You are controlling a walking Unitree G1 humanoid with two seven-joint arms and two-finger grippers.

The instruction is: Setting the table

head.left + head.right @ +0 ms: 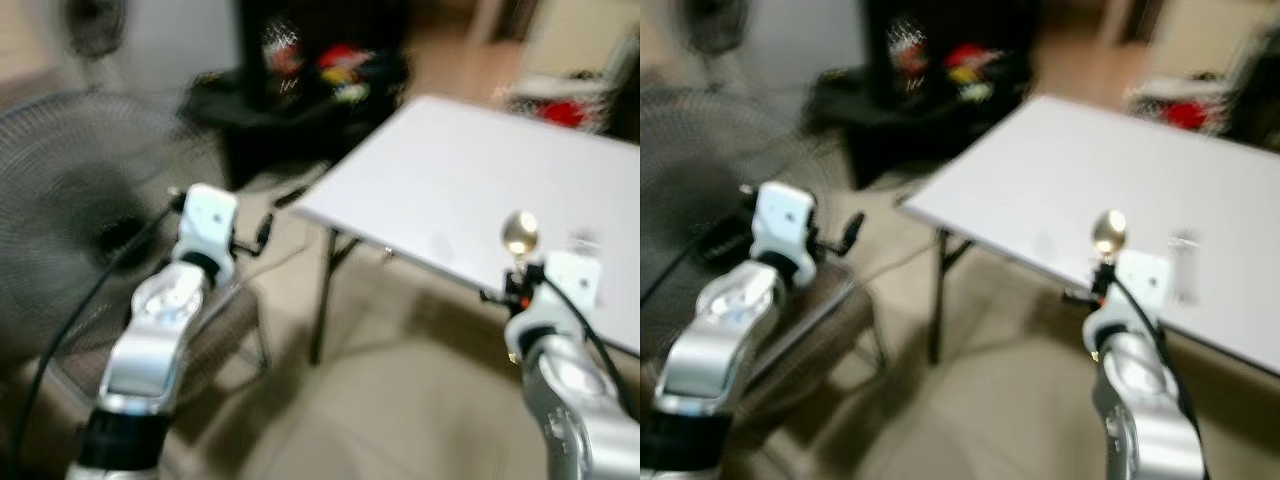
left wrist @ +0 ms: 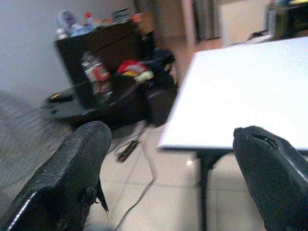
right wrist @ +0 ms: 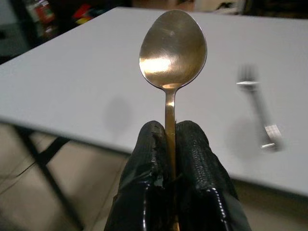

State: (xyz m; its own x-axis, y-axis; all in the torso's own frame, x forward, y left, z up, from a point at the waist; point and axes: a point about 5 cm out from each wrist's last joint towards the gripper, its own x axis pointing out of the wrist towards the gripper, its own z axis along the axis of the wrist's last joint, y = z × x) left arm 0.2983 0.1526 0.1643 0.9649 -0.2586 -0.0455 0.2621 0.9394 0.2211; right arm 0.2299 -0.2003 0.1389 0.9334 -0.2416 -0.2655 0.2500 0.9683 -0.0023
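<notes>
The right hand [image 3: 166,144] pinches a spoon [image 3: 172,53] upright near the white table [image 1: 460,170]; a fork [image 3: 260,110] already lies there; the left hand [image 2: 173,163] hangs spread, empty; most setting seems undone.

Head views heavily motion-blurred throughout; fan [image 1: 90,200] grille and dark shelf clutter smeared. Indoor light even, moderately dim, warm. White table [image 1: 480,190] brightest area, soft shadow beneath. Right wrist view sharpest: spoon [image 3: 172,53] bowl shows bright glare patch; fork [image 3: 260,108] beyond blurred. Left wrist background soft.
</notes>
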